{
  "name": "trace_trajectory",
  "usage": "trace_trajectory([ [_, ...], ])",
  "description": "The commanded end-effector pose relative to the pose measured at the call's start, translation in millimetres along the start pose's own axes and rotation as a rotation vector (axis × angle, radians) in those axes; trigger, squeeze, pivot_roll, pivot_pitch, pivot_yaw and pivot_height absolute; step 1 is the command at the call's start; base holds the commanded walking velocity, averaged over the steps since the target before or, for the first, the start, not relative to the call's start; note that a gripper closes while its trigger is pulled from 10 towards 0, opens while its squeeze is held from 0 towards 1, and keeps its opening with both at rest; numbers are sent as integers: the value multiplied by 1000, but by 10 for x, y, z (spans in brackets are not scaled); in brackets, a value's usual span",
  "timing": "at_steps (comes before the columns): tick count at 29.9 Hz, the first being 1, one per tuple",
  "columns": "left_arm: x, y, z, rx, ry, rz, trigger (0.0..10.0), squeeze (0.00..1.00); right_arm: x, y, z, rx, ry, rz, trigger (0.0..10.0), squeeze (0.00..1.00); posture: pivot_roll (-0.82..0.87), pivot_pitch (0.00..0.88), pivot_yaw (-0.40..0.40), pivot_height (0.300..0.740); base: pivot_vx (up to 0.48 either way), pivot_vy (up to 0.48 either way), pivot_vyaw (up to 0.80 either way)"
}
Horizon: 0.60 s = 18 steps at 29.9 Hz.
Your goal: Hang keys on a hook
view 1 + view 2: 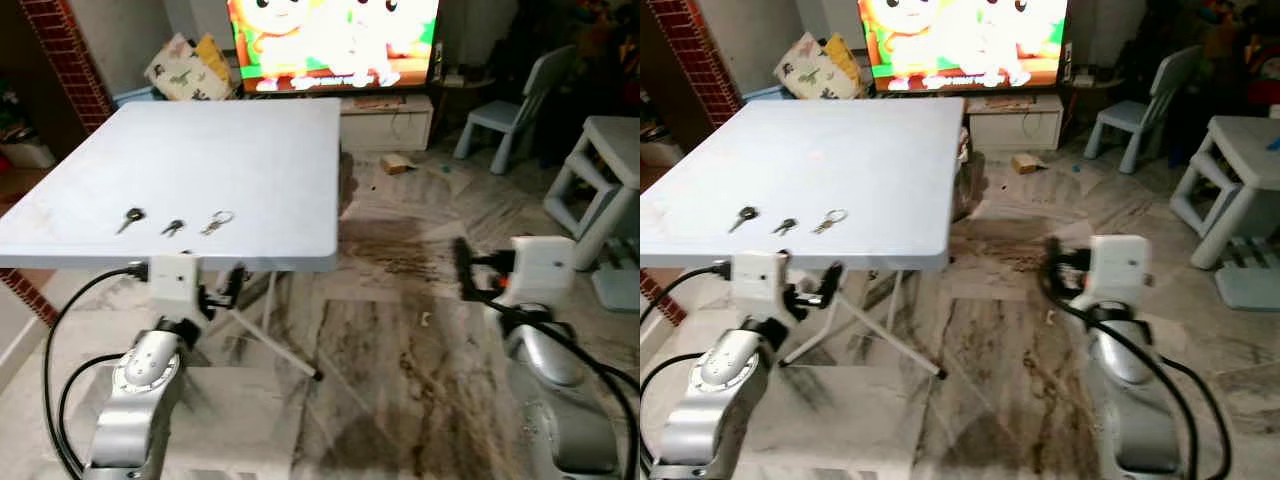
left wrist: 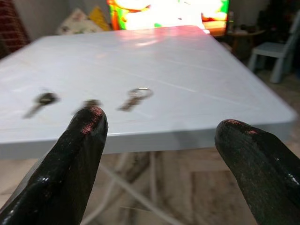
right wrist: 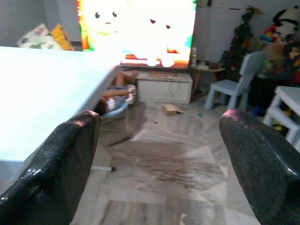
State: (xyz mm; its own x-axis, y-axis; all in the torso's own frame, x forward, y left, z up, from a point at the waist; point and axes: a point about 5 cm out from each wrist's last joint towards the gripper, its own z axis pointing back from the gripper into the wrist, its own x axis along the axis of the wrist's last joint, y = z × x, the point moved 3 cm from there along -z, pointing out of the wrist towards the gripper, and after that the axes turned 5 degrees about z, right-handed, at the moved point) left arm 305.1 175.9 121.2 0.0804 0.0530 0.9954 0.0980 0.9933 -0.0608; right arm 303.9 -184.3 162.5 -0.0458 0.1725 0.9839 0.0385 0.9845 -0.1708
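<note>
Keys [image 1: 217, 222] lie on table [image 1: 250, 150] near front edge, ring key rightmost of three. Left gripper [image 1: 215, 290] sits short of edge, jaws released; raise it, reach toward 12 o'clock. Right gripper [image 1: 466, 270] idle, jaws released. No hook seen.

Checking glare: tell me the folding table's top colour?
White table, plain; clearest in the left eye view.

Silver arms, white wrist boxes, black cables, glossy black claw fingers [image 2: 70, 164].
</note>
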Motion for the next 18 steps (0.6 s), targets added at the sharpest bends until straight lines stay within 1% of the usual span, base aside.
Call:
trace_trajectory([
  [1, 48, -76, -18, -21, -27, -7, 10000, 0, 38, -66, 1, -19, -14, 10, 10000, 0, -43, 17, 66, 740, 0, 480, 0],
  [2, 64, -56, -21, 4, -39, -25, 10000, 0, 33, -70, -9, -26, -8, 11, 10000, 0, -43, 20, 65, 740, 0, 315, 0],
  [3, 64, -56, -21, 4, -39, -25, 10000, 0, 33, -70, -9, -26, -8, 11, 10000, 0, -43, 20, 65, 740, 0, 315, 0],
  [4, 76, -30, -27, 34, -49, -52, 10000, 0, 21, -78, -16, -34, 0, 3, 10000, 0, -45, 22, 65, 740, 0, 0, 0],
  [5, 78, -24, -30, 40, -51, -62, 10000, 0, 15, -80, -17, -35, 3, -4, 10000, 0, -45, 22, 65, 740, 0, 0, 0],
  [7, 70, -11, -41, 43, -47, -40, 10000, 0, 21, -86, -24, -38, 1, -2, 10000, 0, -45, 24, 64, 740, 0, 0, 0],
  [15, 70, -67, -45, 19, -52, -35, 10000, 0, 38, -38, -40, -11, -4, 17, 10000, 0, -45, 26, 66, 740, 0, 0, 0],
  [18, 70, -75, -48, 15, -53, -37, 10000, 0, 46, -19, -42, -5, -8, 15, 10000, 0, -45, 25, 66, 740, 0, 0, 733],
])
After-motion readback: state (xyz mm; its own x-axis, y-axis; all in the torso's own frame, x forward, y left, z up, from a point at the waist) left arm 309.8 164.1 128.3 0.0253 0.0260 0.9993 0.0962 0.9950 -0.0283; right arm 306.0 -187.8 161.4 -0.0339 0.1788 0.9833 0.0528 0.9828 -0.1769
